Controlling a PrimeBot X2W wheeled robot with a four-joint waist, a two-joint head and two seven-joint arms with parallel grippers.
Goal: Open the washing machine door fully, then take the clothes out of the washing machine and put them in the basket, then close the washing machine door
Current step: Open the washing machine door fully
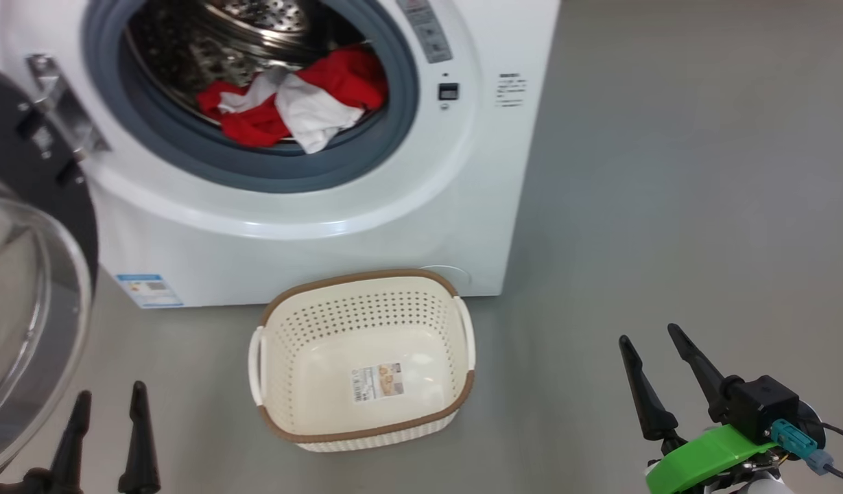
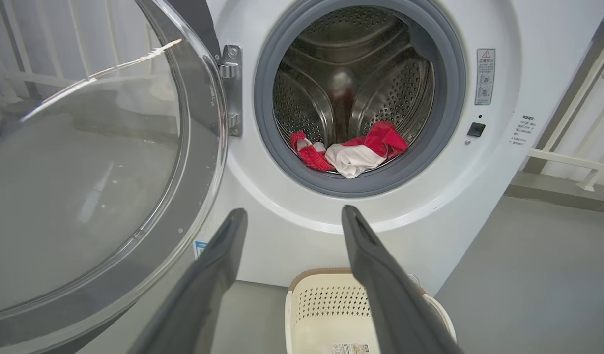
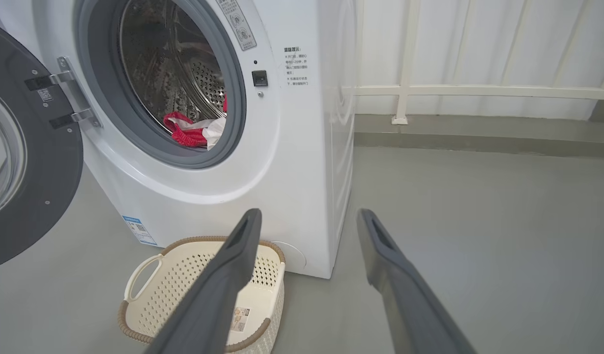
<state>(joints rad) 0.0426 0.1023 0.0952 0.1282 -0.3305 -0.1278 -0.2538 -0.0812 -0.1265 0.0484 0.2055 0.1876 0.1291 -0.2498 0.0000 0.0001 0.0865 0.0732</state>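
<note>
**laundrybot_op:** Driving the rig remotely here. The door (image 1: 30, 288) of the washing machine (image 1: 394, 226) looks wide open off to my left, so I'd call that part done. The clothes (image 1: 294, 103), a red and white bundle, sit at the front of the drum (image 1: 208, 41), with a white bit draped onto the grey rubber ring (image 1: 256, 171). The basket (image 1: 356, 278) is empty on the floor (image 1: 634, 206), right up against the machine and below the opening. The left tool (image 1: 112, 390) and right tool (image 1: 647, 334) both hang low, fingers spread, nothing in either. Which arm would you send in?

**spincycle77:** The right one, I'd say. Your left sits just beside the door glass, so it has less room to swing. Go in with the fingers spread, aim where the red and white overlap, and push down into the cloth before pinching so you catch folds and not just the top layer. Lift it over the ring's lip before pulling back, or it'll likely snag. I can't tell if that's one piece or several, so plan on a second trip.
</note>
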